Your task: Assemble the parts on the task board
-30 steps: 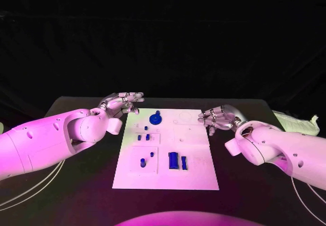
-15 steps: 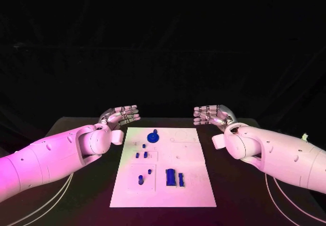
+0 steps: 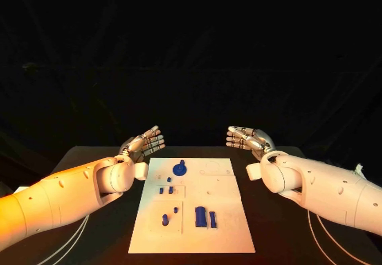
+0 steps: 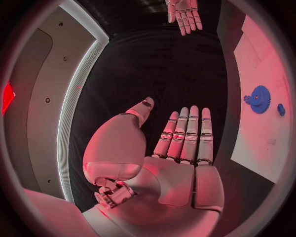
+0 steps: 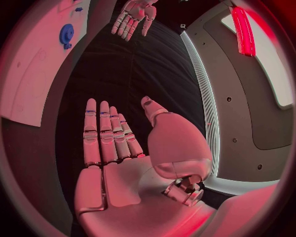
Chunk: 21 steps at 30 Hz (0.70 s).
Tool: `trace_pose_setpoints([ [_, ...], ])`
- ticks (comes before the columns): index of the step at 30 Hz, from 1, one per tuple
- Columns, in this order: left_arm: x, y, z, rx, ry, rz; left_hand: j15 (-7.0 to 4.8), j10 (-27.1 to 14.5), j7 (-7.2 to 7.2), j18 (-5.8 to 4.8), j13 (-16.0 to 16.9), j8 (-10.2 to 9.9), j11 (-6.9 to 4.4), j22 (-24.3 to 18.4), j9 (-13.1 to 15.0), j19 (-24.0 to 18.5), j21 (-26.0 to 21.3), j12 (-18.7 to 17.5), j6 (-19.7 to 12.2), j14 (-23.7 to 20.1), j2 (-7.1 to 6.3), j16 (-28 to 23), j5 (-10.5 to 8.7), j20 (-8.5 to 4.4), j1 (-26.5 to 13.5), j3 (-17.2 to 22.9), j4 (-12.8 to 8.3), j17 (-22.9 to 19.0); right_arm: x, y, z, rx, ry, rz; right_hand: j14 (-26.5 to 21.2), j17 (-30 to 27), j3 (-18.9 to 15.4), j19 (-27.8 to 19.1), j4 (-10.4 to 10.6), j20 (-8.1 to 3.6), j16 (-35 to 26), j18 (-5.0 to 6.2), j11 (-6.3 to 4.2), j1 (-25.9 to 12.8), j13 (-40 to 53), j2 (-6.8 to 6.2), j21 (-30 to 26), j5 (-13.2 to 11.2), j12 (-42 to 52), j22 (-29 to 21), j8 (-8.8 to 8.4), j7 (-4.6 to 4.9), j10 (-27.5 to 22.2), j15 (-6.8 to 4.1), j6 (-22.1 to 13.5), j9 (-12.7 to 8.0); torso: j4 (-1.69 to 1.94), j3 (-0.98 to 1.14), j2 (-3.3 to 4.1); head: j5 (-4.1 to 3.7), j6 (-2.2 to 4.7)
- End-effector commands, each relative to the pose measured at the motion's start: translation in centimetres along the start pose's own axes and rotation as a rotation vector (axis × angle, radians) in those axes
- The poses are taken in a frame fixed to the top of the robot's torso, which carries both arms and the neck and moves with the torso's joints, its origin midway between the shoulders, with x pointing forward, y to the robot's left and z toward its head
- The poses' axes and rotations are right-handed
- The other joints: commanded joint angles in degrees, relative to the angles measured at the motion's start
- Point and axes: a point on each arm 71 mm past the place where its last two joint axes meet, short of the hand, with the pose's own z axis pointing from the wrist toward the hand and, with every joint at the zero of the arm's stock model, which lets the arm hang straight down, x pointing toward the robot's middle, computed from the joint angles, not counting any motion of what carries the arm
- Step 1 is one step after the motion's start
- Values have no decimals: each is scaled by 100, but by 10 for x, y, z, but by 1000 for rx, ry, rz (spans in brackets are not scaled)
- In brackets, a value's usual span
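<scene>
The white task board lies in the middle of the black table. On it I see a blue gear near the far end, small blue pegs further in, and two blue blocks near the front. My left hand is raised above the table's far left, palm flat, fingers straight and empty. My right hand hovers opposite it at the far right, also flat and empty. The left wrist view shows the flat palm, the gear and the other hand.
The black table runs past the board on both sides. My two forearms lie along the board's left and right sides. The right wrist view shows the board's corner with the gear.
Both hands have moved from beside the board and uncurled from loosely bent fingers to flat, straight palms. The head camera has tilted up, shifting the whole scene lower.
</scene>
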Motion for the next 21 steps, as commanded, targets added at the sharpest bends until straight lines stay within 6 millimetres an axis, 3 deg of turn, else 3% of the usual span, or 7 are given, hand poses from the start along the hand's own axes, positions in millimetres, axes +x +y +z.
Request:
trace_pose_setpoints([
  [1,8,-1,-5,37,-37,59,-373,-1406,-248,-274,-91,-125,-192,-577,-97,-1090,-568,-572,-1311,-1293,242,-366,-279,-304,-1777,-569,-37,-403,7,6,-7,-28,-59,23,-1588,-267,-395,-1481,-104,-232,-123,-266,-469,-1800,-123,96,-523,-240,-105,-219,-107,-236,-1482,-114,-1271,-354,73,90,71,-36,208],
  [2,11,-1,-7,43,-42,70,-373,-1522,-268,-291,-91,-125,-600,-624,-97,-1182,-568,-572,-1422,-1401,242,-397,-279,-328,-1925,-615,-37,-403,9,7,-10,-32,-68,30,-1721,-289,-427,-1604,-104,-252,-123,-266,-469,-1949,-123,96,-523,-260,-105,-237,-107,-255,-1605,-114,-1377,-354,86,107,84,-44,253],
  [6,26,-2,-19,80,-67,125,-373,-1966,-347,-353,-91,-125,-600,-807,-97,-1523,-568,-572,-1835,-1808,242,-512,-279,-424,-2484,-793,-37,-403,21,15,-26,-45,-112,57,-2219,-373,-553,-2068,-104,-324,-123,-328,-469,-2513,-123,96,-523,-334,-105,-687,-107,-330,-2069,-114,-1778,-354,123,155,120,-64,379],
  [7,31,-2,-22,92,-73,140,-373,-2061,-363,-352,-91,-125,-600,-845,-97,-1599,-568,-572,-1924,-1896,242,-535,-279,-443,-2606,-833,-37,-403,24,17,-30,-47,-121,63,-2327,-391,-580,-2169,-104,-727,-123,-329,-469,-2636,-123,96,-523,-749,-105,-687,-107,-738,-2169,-114,-1864,-354,128,161,124,-67,395],
  [8,35,-3,-26,105,-80,155,-373,-2153,-777,-353,-91,-125,-600,-884,-97,-1669,-568,-572,-2011,-1980,242,-560,-279,-464,-2722,-870,-37,-403,27,18,-34,-48,-131,68,-2399,-403,-601,-2235,-104,-727,-123,-328,-469,-2717,-123,96,-523,-749,-105,-687,-107,-738,-2237,-114,-1922,-354,131,166,128,-69,407],
  [13,53,-7,-41,163,-106,215,-373,-2600,-777,-416,-91,-125,-600,-1068,-97,-2018,-568,-572,-2428,-2391,242,-675,-279,-950,-3288,-1051,-37,-403,36,24,-48,-49,-165,83,-2936,-835,-729,-2736,-104,-727,-123,-390,-469,-3325,-123,96,-523,-749,-105,-687,-107,-738,-2745,-114,-2350,-354,133,168,129,-70,412],
  [21,64,-10,-52,203,-123,250,-373,-3105,-777,-820,-91,-125,-600,-1275,-97,-2402,-568,-572,-2897,-2856,242,-1143,-279,-950,-3925,-1254,-37,-403,39,26,-53,-48,-175,87,-3503,-835,-1248,-3267,-104,-727,-123,-821,-469,-3970,-123,96,-523,-749,-105,-687,-107,-738,-3273,-114,-2805,-354,133,168,129,-70,412],
])
